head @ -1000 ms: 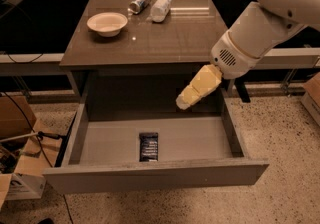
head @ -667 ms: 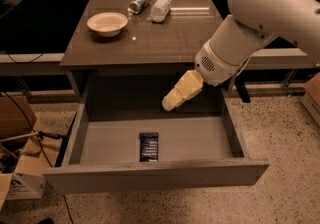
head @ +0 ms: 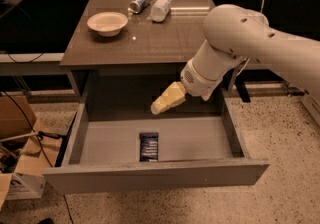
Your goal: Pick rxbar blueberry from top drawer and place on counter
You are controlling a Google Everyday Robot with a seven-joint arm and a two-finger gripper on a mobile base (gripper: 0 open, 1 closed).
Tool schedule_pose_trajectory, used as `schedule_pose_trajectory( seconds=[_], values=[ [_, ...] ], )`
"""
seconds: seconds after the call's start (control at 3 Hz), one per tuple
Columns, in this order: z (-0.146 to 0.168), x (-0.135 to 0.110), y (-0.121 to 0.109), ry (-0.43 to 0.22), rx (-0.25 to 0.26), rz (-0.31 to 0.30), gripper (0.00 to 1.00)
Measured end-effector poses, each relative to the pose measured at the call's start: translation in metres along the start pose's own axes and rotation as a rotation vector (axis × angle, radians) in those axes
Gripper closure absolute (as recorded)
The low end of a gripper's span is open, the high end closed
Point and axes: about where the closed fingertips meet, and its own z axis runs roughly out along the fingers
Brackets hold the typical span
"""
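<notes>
Cream end effector (head: 160, 107), open or closed impossible to tell, hanging over wide shallow grey drawer (head: 200, 140), tilted toward seven o'clock, likely to line up on dark navy flat snack bar (head: 148, 146) at six o'clock near drawer front.

The end effector (head: 161, 105) hangs above the top drawer (head: 150, 178), its arm (head: 260, 43) cut off at the right edge. The top drawer's rear is hidden under the table (head: 160, 38).
</notes>
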Motion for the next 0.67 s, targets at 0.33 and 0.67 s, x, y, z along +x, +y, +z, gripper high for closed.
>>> schedule_pose_trajectory(
  seconds=[0.33,0.67],
  values=[
    [0.000,0.000,0.000,0.000,0.000,0.000,0.00],
    [0.024,0.000,0.002,0.032,0.043,0.036,0.00]
  ],
)
